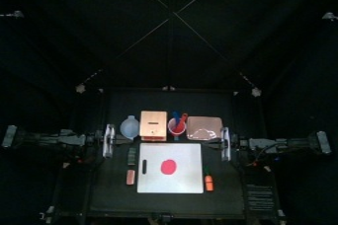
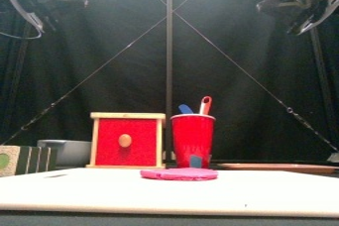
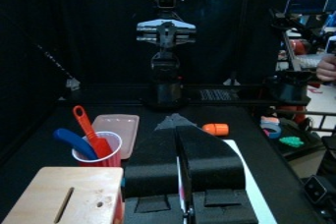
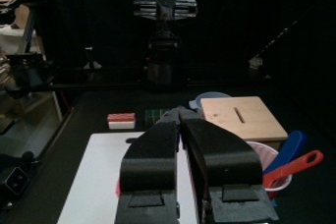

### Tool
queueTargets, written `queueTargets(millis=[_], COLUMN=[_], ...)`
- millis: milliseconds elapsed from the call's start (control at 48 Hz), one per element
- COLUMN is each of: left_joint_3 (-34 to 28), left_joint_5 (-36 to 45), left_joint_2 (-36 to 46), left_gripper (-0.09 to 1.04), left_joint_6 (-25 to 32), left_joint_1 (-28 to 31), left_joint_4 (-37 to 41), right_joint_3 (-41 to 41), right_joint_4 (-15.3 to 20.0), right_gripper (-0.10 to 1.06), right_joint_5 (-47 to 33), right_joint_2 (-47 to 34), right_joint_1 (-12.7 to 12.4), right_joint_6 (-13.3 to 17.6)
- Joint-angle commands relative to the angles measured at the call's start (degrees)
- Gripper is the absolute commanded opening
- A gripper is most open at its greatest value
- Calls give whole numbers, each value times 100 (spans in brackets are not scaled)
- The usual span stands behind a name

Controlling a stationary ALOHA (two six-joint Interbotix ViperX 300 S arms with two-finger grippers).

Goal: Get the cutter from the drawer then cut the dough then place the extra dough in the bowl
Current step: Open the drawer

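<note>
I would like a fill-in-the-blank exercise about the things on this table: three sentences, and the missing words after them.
1. The red dough disc lies on the white ____.
2. The red cup stands between the wooden box and the pink ____.
3. The cup holds a red utensil and a ____ one.

Missing words: cutting board; tray; blue, for the blue utensil.

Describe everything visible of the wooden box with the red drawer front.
The wooden box is pale, plain wood with a dark slot in its top. Its red drawer front, with a round pale knob, faces forward and looks shut. It stands upright behind the white cutting board, between the blue-grey bowl and the red cup, close to both. Left hand and right hand are clear of it.
</note>
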State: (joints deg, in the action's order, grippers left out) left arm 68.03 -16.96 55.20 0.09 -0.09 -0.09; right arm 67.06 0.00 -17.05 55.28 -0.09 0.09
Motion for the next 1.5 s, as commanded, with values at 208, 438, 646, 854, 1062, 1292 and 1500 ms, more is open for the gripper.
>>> queueTargets(millis=[208, 438, 646, 854, 1062, 1292, 1500], left_joint_3=[-343, -246, -316, -729, -984, -1055, -1055], left_joint_5=[-1090, -1784, -1837, -1916, -1978, -1951, -1942], left_joint_2=[-1731, -2716, -3454, -4342, -4843, -4992, -5186], left_gripper=[2, 3, 3, 3, 3, 4, 7], left_joint_6=[-615, -826, -835, -826, -844, -835, -826], left_joint_1=[-79, -457, -888, -1204, -1204, -1204, -1204], left_joint_4=[-2830, -4641, -5625, -6231, -6434, -6706, -6776], right_joint_3=[-1204, -2918, -4201, -4957, -5256, -5221, -5203], right_joint_4=[-9, -53, -141, -202, -246, -246, -255], right_gripper=[8, 8, 8, 8, 8, 8, 8], right_joint_5=[-97, 606, 1494, 1854, 2083, 2382, 2575], right_joint_2=[-1758, -3876, -5353, -6311, -6891, -7084, -7031], right_joint_1=[-457, -1020, -1459, -1521, -1485, -1477, -1468], right_joint_6=[18, 0, -18, -53, -44, -26, -18])
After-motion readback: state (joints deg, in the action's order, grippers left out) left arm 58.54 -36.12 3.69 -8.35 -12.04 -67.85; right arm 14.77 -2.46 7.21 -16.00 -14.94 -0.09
